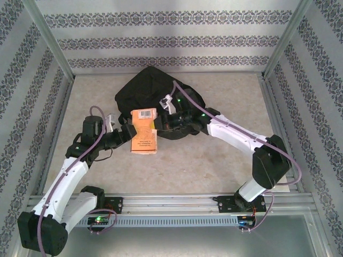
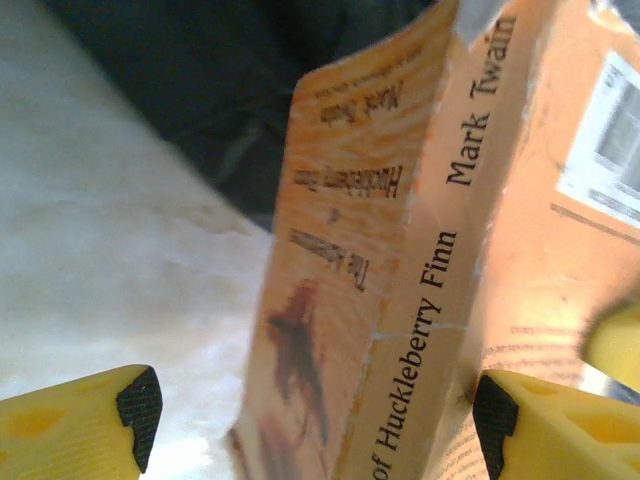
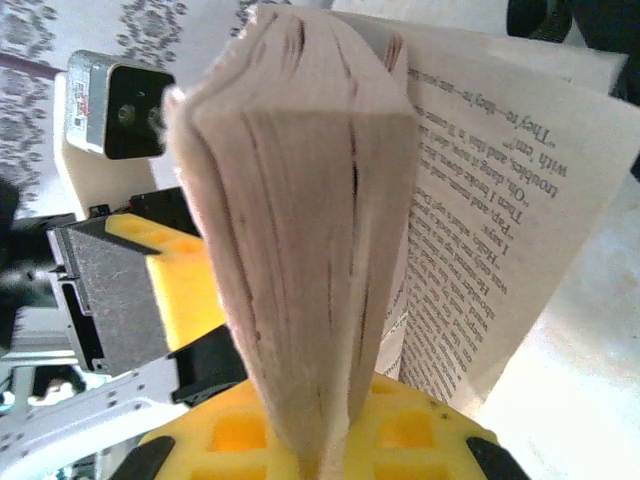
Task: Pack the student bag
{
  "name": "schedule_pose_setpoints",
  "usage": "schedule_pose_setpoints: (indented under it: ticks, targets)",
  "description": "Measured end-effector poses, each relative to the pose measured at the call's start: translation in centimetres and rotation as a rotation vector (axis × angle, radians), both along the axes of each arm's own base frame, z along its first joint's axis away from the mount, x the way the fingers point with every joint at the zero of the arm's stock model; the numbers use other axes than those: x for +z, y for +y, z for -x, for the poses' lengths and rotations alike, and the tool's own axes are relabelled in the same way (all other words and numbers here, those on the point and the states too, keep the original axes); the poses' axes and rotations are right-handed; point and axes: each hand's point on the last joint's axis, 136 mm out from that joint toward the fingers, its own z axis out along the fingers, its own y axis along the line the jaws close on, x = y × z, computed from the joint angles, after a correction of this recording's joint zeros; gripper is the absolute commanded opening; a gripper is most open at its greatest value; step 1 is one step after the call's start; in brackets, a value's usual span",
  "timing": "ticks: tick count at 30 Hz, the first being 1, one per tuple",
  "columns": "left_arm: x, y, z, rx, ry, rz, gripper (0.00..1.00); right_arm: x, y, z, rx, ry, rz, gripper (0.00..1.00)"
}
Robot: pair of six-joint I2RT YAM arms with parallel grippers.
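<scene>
A beige marbled table top [image 1: 203, 160] forms the floor of an enclosure. Its walls [image 1: 171, 43] carry pale wallpaper with dark ornamental bands. A silver metal rail [image 1: 171, 201] runs across the lower part of the top view, and slim metal posts rise towards the upper corners. The large, black, floppy fabric student bag [image 1: 147, 88] lies slumped at upper centre of that view, near the back wall. Just below it, at centre, an orange paperback book [image 1: 143, 133] sits between the two arms, its back cover facing up. The left gripper [image 2: 310, 420] has its yellow fingers apart on either side of the spine; the right-hand one touches the cover and the other is clear of it. The right gripper [image 3: 320, 455] is clamped on the book's page block, which narrows into its yellow fingers at the bottom of the frame.
</scene>
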Motion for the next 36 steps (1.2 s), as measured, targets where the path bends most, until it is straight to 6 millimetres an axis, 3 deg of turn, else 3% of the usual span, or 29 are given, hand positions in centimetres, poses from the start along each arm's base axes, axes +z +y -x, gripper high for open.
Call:
schedule_pose_setpoints:
  ticks: [4, 9, 18, 19, 22, 27, 31, 36]
  targets:
    - [2.3, -2.3, -0.3, -0.107, -0.038, 0.143, 0.78, 0.5, -0.3, 0.7, 0.057, 0.025, -0.047, 0.0]
    - [4.1, -3.8, -0.1, -0.198, -0.068, 0.239, 0.68, 0.9, -0.3, 1.8, 0.118, 0.05, -0.084, 0.0]
    - [4.3, -4.7, -0.3, -0.239, -0.062, 0.341, 0.28, 1.6, -0.9, 1.4, 0.127, 0.047, -0.12, 0.0]
    - [4.4, -4.8, -0.3, -0.246, -0.068, 0.354, 0.24, 1.6, -0.9, 1.4, 0.125, 0.049, -0.119, 0.04]
    - [4.3, -5.0, -0.7, -0.251, -0.067, 0.382, 0.17, 1.0, -1.2, 0.9, 0.095, 0.056, -0.104, 0.46]
    - [4.7, -4.6, -1.3, -0.196, -0.079, 0.404, 0.0, 0.9, -3.6, -0.3, -0.083, 0.036, -0.064, 0.78]
    - [5.8, -3.3, -2.9, -0.049, -0.142, 0.435, 0.0, 2.1, -5.9, 0.1, -0.302, 0.018, -0.093, 0.92]
    - [5.9, -1.4, -5.1, 0.195, -0.192, 0.483, 0.0, 3.4, -4.7, 1.5, -0.429, 0.045, -0.19, 0.98]
